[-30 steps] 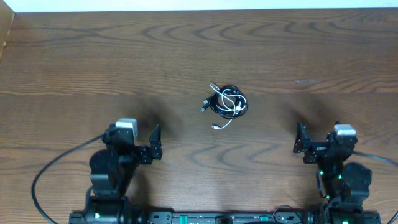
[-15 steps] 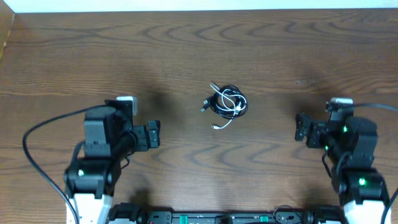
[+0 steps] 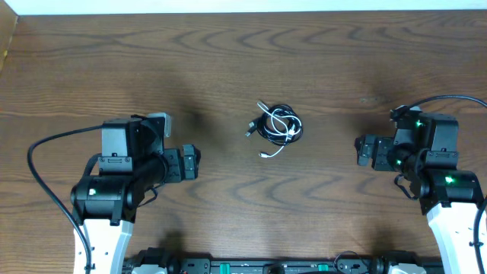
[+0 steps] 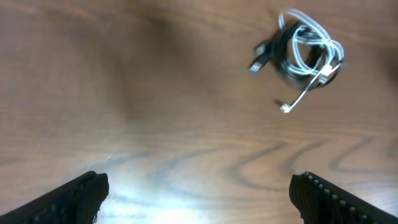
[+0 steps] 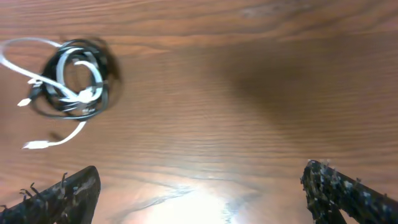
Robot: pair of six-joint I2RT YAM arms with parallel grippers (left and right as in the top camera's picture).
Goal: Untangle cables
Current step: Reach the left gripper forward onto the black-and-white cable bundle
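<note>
Over the last second both arms are raised and turned inward, so an approach is judged begun. The cables [image 3: 278, 125] are left unmoved in the middle of the bench [image 3: 228, 61], well apart from both arms. The left jaws and right jaws are held wide, with nothing gripped. A thin black cord [image 5: 109, 81] is coiled into a ring and a white cord [image 5: 65, 137] is looped through it, on grained wood.

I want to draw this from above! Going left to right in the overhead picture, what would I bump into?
The left gripper, then the tangle of black and white cables, then the right gripper.
</note>
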